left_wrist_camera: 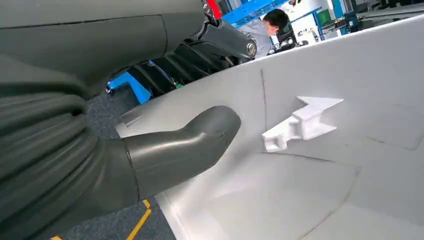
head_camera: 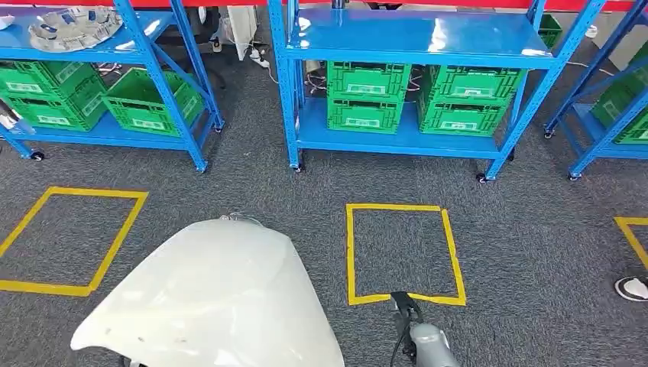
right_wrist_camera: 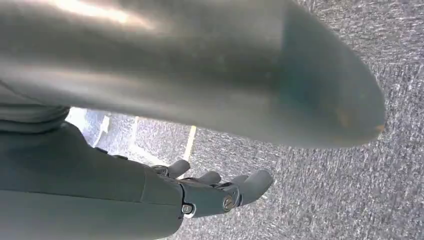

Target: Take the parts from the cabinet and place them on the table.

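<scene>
Mid-task: a large white moulded panel (head_camera: 218,294) is off the cabinet and carried low at near left, the left robot hand (left_wrist_camera: 165,150) gripping its edge, thumb on the inner face. No tabletop is reached; placing remains. The right robot hand (right_wrist_camera: 220,192) hangs free, fingers apparently apart. Far shelving (head_camera: 416,34) holds green crates (head_camera: 367,95), contents hidden; another pale part (head_camera: 72,27) lies far left.

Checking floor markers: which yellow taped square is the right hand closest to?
The middle yellow square, fully in frame below the centre blue rack. The right hand sits at its near edge; the other two squares lie far off to the sides.
</scene>
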You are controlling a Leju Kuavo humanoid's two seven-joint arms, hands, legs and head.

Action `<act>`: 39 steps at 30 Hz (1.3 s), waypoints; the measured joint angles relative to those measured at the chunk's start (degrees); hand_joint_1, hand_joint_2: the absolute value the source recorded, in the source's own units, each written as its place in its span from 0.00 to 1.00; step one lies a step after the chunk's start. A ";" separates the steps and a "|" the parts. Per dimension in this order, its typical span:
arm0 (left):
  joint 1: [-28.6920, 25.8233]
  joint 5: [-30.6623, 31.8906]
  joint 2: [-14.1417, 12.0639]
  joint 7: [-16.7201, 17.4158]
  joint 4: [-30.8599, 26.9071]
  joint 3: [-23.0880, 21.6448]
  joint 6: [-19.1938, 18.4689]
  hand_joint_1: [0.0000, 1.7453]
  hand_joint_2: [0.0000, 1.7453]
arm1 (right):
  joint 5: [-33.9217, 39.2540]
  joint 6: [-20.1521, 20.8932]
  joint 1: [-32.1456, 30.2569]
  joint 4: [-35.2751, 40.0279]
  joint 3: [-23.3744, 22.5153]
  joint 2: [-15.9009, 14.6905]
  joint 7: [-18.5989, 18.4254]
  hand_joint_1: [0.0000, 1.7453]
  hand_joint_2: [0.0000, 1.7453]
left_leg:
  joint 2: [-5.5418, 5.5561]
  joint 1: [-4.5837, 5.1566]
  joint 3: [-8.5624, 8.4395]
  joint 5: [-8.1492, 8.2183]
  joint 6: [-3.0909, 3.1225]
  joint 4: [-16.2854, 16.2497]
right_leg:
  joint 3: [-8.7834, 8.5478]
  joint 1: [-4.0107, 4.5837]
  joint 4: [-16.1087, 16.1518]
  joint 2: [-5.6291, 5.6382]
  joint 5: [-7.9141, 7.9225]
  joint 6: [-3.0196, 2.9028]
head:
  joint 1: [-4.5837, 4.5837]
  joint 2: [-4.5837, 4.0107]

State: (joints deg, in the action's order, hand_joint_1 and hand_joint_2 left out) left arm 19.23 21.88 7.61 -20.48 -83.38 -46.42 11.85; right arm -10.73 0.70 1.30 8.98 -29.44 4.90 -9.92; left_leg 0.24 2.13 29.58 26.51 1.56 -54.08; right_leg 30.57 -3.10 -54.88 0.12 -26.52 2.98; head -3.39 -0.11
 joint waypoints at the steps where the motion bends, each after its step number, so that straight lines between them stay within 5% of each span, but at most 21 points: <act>1: 0.00 0.18 0.00 0.00 0.00 0.00 0.00 1.00 1.00 | -0.07 -0.02 0.00 0.00 0.00 0.00 0.00 0.00 0.00 | 0.00 0.00 0.00 0.00 0.00 0.00 | -0.01 0.00 0.00 0.00 0.00 0.00 | 0.00 0.00; 31: -2.57 -0.48 -0.46 -1.75 -1.68 -1.33 -1.20 1.00 1.00 | -0.74 0.04 -0.12 0.00 0.00 0.00 0.00 0.00 0.00 | 0.02 0.23 0.01 -0.02 0.09 0.10 | -0.18 -0.18 0.36 -0.02 0.22 0.18 | 0.00 0.00; 39: -0.02 -1.18 -0.28 -2.27 1.01 -1.27 -1.66 1.00 1.00 | -0.96 0.04 0.04 0.00 0.00 0.09 0.00 0.00 0.00 | 0.03 1.06 0.11 0.06 1.24 0.08 | -0.30 -0.88 0.91 -0.06 0.68 1.02 | 0.02 0.00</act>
State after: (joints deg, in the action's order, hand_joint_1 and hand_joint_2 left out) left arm 19.22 20.70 7.32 -22.75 -82.38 -47.69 10.19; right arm -11.69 0.74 1.34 8.98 -29.44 4.98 -9.92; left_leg 0.27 3.19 29.69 26.57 2.80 -54.00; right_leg 30.27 -3.97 -53.96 0.06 -25.84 4.00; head -3.37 -0.11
